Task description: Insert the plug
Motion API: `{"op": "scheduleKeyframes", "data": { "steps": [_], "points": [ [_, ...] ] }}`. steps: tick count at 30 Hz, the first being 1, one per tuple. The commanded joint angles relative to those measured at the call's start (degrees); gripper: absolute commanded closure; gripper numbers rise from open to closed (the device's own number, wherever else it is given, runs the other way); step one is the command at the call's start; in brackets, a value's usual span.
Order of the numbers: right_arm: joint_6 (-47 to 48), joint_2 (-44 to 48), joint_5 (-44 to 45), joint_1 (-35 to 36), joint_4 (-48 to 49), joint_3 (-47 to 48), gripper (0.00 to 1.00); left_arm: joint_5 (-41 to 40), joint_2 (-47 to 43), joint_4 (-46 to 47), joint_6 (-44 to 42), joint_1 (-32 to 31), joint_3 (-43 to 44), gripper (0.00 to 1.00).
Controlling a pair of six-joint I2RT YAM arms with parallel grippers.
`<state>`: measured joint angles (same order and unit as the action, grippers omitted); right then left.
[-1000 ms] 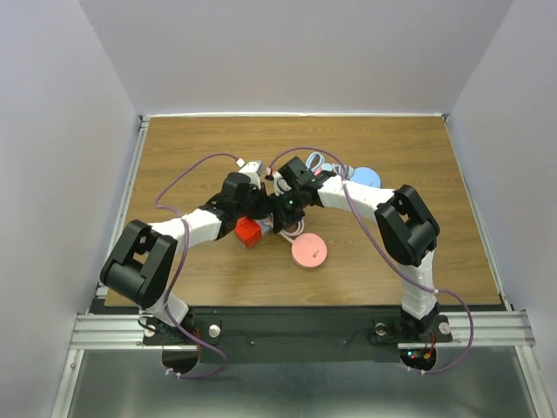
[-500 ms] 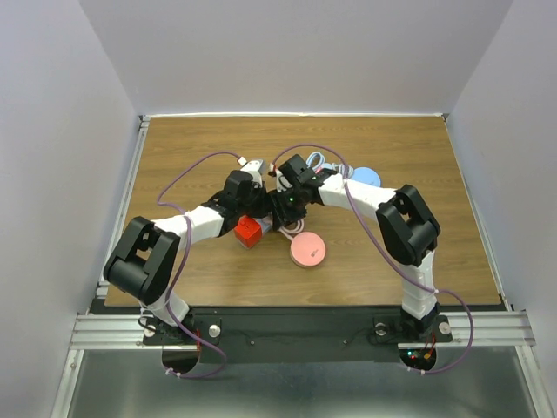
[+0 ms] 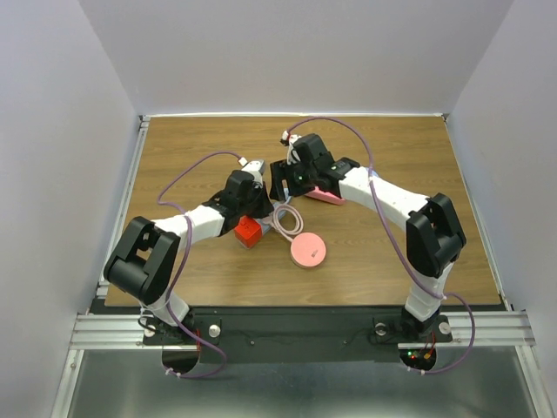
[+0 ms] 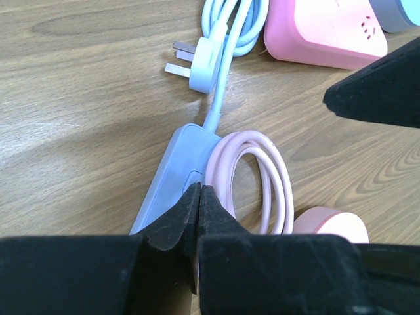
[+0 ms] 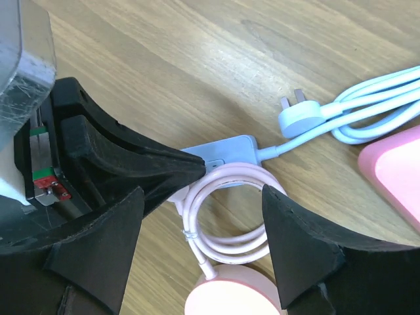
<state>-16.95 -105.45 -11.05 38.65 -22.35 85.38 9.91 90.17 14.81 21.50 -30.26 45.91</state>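
Note:
The pale pink plug point(image 5: 174, 195) at the end of the coiled pink cable point(image 5: 230, 216) lies against the end of the light blue power strip point(image 5: 226, 151), next to its socket. My left gripper point(image 4: 199, 190) is shut, its tips point(image 5: 197, 168) resting over that plug and the strip's edge point(image 4: 172, 187). I cannot tell whether anything is pinched between them. My right gripper point(image 5: 200, 243) hangs open above the cable coil, touching nothing. In the top view the left gripper point(image 3: 264, 209) and the right gripper point(image 3: 283, 185) meet near the table's middle.
The pink cable runs to a round pink disc point(image 3: 307, 251). A second, blue plug point(image 4: 200, 62) with bare prongs and its looped blue cable point(image 5: 374, 105) lie just beyond. A pink power strip point(image 3: 324, 193) and a red block point(image 3: 250, 232) sit close by.
My right gripper has opened and drawn back and up, away from the cable coil. The left gripper has closed fully and stayed in place.

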Motion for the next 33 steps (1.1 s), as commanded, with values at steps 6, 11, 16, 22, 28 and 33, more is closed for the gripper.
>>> {"op": "scheduleKeyframes", "data": {
  "steps": [6, 11, 16, 22, 28, 33],
  "points": [
    [-4.3, 3.6, -3.6, 0.3, 8.5, -8.5, 0.24, -2.6, -2.5, -5.1, 1.1, -0.4, 2.9, 0.88],
    [-6.3, 6.3, -3.8, 0.2, 13.4, -14.1, 0.24, -3.4, -4.6, -4.2, 1.2, -0.4, 3.9, 0.82],
    [-7.3, 6.6, -5.2, 0.5, 16.6, -15.2, 0.24, -4.5, -8.2, -0.9, 1.3, -0.3, 3.0, 0.74],
    [-7.3, 3.0, -5.0, 1.2, 17.3, -12.9, 0.26, -9.5, -11.8, -1.5, 2.3, 0.1, 1.3, 0.66],
    [-7.8, 0.5, -3.9, 1.3, 17.4, -12.0, 0.26, -11.3, -14.9, -2.3, 2.4, 0.4, 0.0, 0.66],
    [-8.4, -1.7, -4.7, 1.6, 17.4, -11.0, 0.28, -10.7, -15.7, -2.9, 2.5, 0.5, 0.0, 0.66]
  ]
}}
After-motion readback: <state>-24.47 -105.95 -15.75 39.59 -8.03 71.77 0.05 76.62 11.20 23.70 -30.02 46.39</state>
